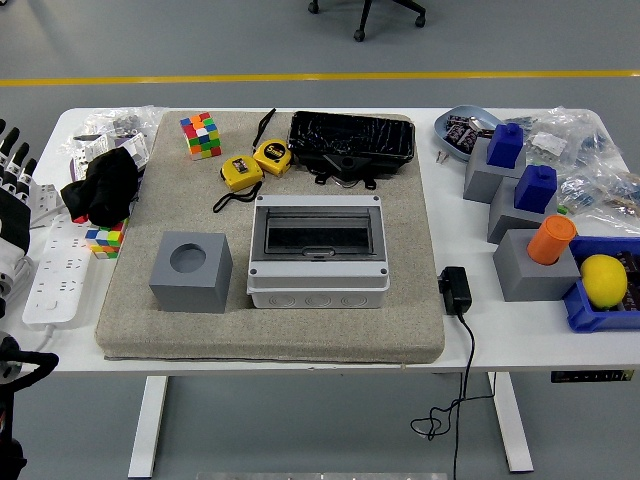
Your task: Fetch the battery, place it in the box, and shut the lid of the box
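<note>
The grey box [318,255] with a dark see-through lid sits in the middle of the tan mat [270,335], lid facing up. The battery [351,140], a black wrapped pack with wires, lies behind it at the mat's far edge. My left hand [12,175] is at the picture's left edge over the table's left end, fingers straight and pointing up, holding nothing, far from the box and the battery. My right arm is out of view.
A grey cube with a round hole [191,271] stands left of the box. Two yellow tape measures [255,163], two colour cubes [201,134], a black cloth [103,186] and a white power strip [58,270] are on the left. Grey and blue blocks [520,190], a lemon [604,280] and a black adapter [455,290] are on the right.
</note>
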### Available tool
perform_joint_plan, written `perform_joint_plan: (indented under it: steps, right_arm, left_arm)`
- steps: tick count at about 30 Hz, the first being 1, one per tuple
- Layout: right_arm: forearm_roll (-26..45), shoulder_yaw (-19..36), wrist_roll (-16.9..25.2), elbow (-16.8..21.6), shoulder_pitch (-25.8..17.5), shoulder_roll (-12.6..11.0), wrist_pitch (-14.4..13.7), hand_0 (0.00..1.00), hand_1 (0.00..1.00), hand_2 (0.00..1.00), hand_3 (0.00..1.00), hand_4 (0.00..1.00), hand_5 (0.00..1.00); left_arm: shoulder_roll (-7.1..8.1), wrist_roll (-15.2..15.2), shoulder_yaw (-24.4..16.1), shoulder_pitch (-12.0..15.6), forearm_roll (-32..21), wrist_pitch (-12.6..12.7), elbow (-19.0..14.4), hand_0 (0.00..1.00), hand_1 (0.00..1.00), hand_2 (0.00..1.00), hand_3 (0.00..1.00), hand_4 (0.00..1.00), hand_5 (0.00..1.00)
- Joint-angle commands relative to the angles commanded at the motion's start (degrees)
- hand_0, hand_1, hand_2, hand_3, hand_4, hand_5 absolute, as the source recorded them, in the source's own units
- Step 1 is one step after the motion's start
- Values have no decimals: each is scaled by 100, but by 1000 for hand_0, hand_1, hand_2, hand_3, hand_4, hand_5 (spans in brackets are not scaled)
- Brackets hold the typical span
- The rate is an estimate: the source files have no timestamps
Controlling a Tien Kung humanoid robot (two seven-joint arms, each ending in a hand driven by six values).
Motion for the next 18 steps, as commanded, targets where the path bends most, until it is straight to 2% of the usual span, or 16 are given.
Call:
perform_joint_plan:
  steps: [3,5,6,11,12,17,18]
  right_arm:
    - [-5,13,-5,-3,8,9,-1,696,643,667,723,998,930]
    - [-12,26,-7,-1,8,12,0,696,643,667,723,998,930]
    - [-15,30,-7,-1,9,13,0,698,643,666,723,998,930]
    - [-9,47,-5,-3,17,8,-3,698,643,666,723,998,930]
    - [-12,51,-6,-3,15,8,-4,700,643,666,722,998,930]
    - [-11,49,-13,-2,7,17,-4,700,643,666,722,998,930]
    - [-11,47,-15,-2,7,18,-4,698,643,666,723,998,931]
  left_arm:
    - [-7,-29,-23,4,-544,-7,-5,978,743,748,998,998,998]
    - [-17,2,-50,-3,-585,-41,-8,978,743,748,998,998,998]
    - [-19,19,-58,-5,-634,-69,-8,730,649,899,998,998,998]
    - [-11,246,-70,-11,-882,-381,-48,730,649,899,998,998,998]
    - [-9,274,-72,-12,-883,-415,-59,234,780,974,998,998,998]
    - [-13,307,-101,-12,-921,-462,-68,234,780,974,998,998,998]
    - [-14,333,-115,-11,-914,-444,-74,145,646,987,998,998,998]
